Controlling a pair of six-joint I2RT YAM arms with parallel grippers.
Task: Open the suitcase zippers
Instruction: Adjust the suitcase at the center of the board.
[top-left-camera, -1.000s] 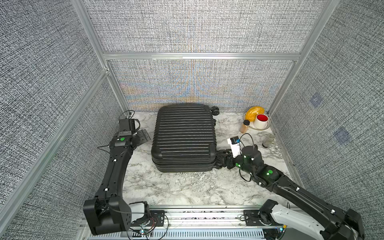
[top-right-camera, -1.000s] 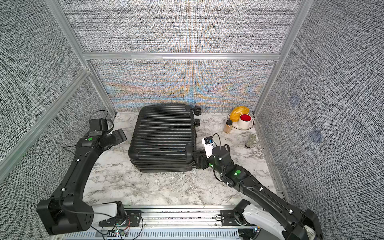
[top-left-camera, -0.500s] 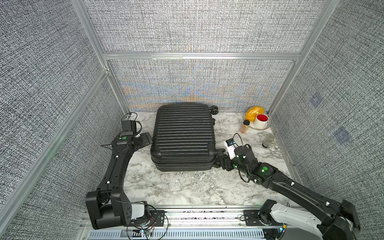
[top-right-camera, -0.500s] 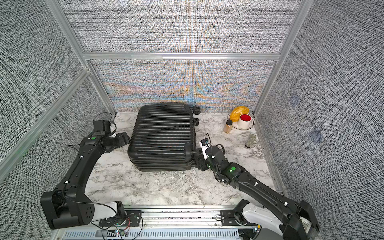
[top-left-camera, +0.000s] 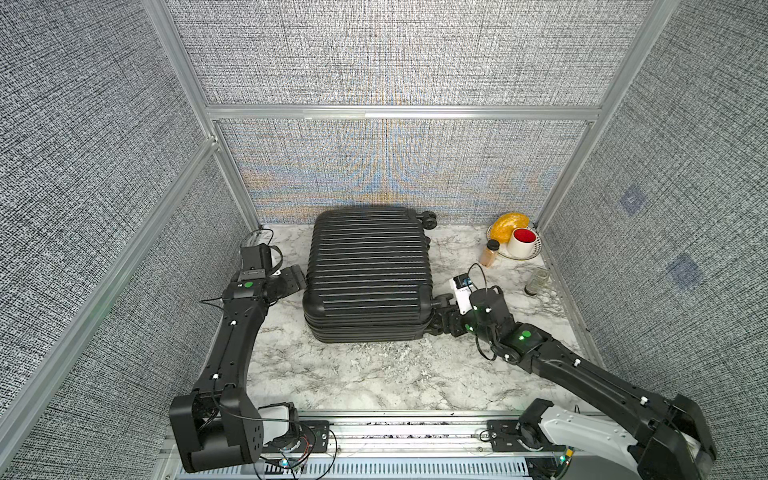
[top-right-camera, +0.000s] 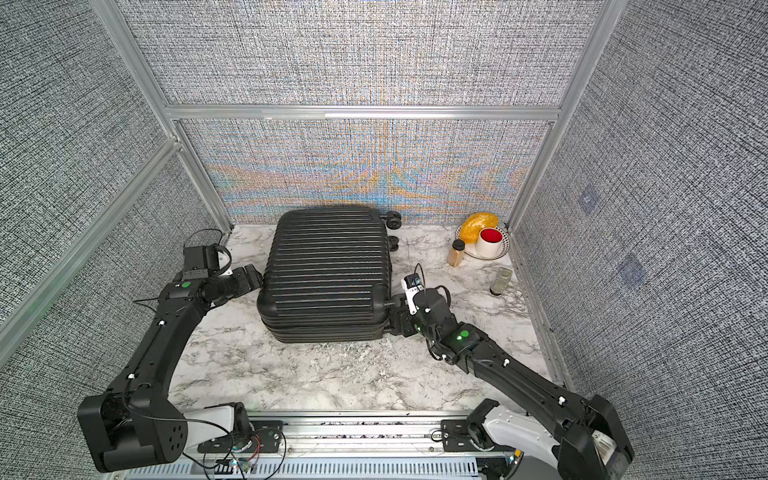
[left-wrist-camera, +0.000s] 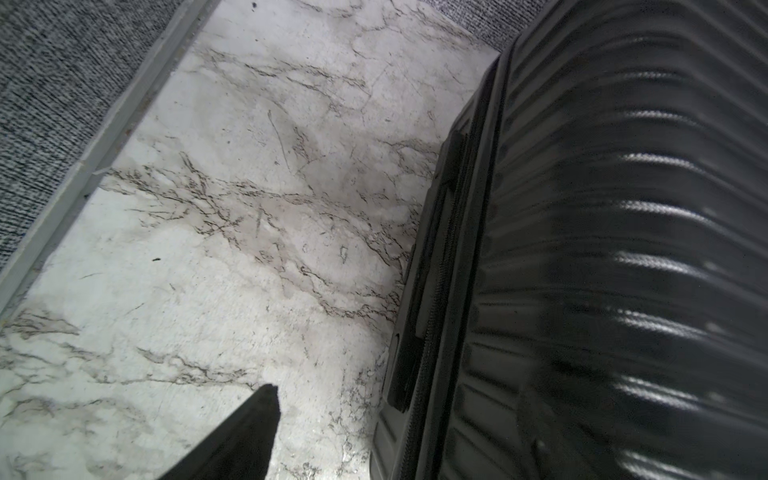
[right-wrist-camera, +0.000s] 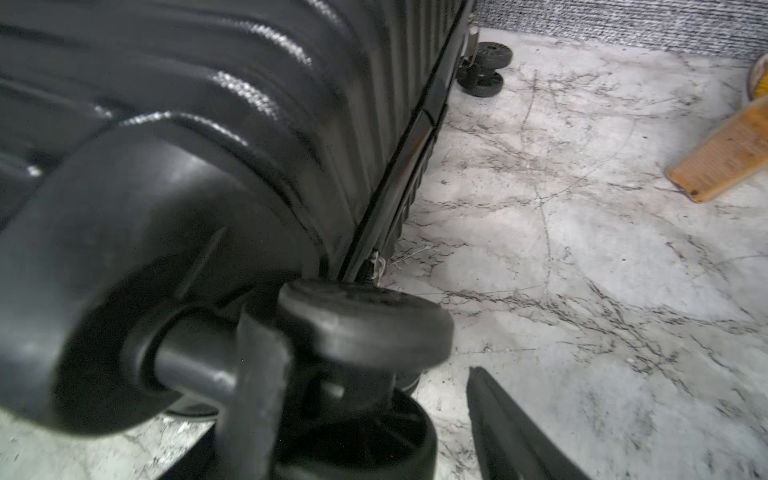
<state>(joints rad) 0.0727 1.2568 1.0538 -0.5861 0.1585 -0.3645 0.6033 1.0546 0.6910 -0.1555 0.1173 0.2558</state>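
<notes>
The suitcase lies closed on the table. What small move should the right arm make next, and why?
Probably push the corner wheel between the right gripper's fingers back and to the right, to turn the suitcase. The suitcase looks zipped shut, the pull hangs just beyond that wheel in the right wrist view, and the jaws stand open.

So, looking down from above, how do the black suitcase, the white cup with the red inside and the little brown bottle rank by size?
1. suitcase: by far the largest.
2. white cup.
3. brown bottle: narrower than the cup, similar height, so a close call.
</notes>
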